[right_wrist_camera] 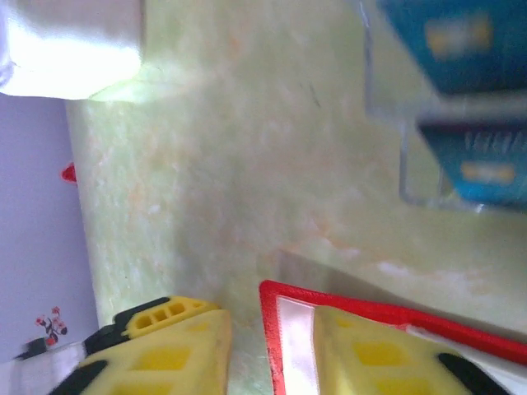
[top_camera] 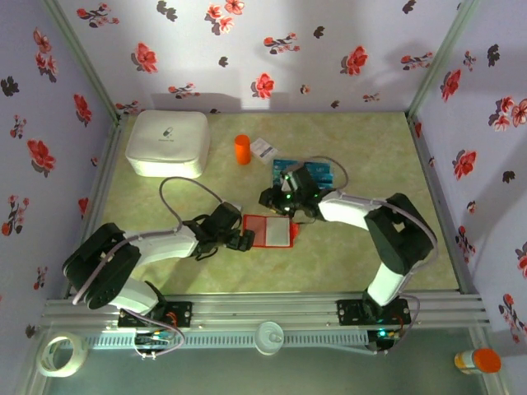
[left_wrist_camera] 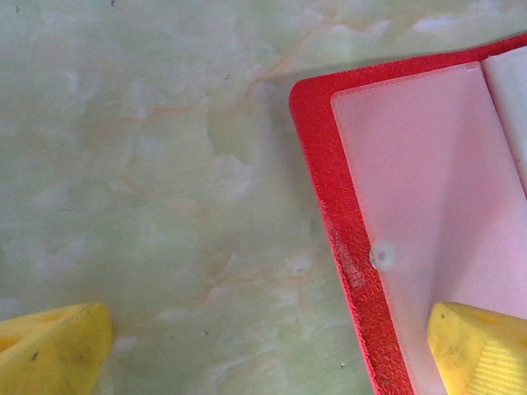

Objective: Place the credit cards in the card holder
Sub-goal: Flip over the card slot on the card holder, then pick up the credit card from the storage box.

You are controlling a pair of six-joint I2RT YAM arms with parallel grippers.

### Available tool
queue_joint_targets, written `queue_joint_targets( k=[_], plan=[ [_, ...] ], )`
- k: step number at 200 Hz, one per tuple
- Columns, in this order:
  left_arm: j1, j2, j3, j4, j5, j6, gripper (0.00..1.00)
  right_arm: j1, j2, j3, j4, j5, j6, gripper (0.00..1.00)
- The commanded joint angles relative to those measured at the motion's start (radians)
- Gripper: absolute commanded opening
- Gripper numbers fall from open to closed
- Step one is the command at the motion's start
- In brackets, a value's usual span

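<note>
Left tool (left_wrist_camera: 268, 329): jaws wide, straddling card holder (left_wrist_camera: 412, 206) edge; frosted pocket showing. Right tool (right_wrist_camera: 272, 329): jaws parted at holder corner; its view adds credit cards (right_wrist_camera: 482, 164), upper right.

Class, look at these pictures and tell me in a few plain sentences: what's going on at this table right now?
Two robot arms are working at an open red card holder lying flat on the table. The left fingers, spread wide, straddle its left edge, one finger over the inner pocket. The right fingers stand apart at one of its corners, gripping nothing. The blue credit cards lie on the table beyond the holder.
</note>
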Motion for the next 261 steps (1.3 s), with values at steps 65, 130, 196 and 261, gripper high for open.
queue_joint_targets(
  k=[65, 130, 196, 261],
  plan=[
    [0.003, 0.044, 0.019, -0.009, -0.047, -0.008, 1.0, -0.059, 0.005, 0.41, -0.769, 0.259, -0.76, 0.47],
    [0.003, 0.047, 0.016, -0.007, -0.047, -0.014, 1.0, 0.024, 0.176, 0.591, -0.969, 0.449, -0.962, 0.44],
    [0.003, 0.041, 0.012, -0.009, -0.047, -0.019, 1.0, 0.054, 0.279, 0.671, -0.983, 0.543, -0.997, 0.4],
    [0.003, 0.041, 0.005, 0.0, -0.047, -0.024, 1.0, 0.057, 0.363, 0.725, -0.993, 0.578, -1.019, 0.38]
  ],
)
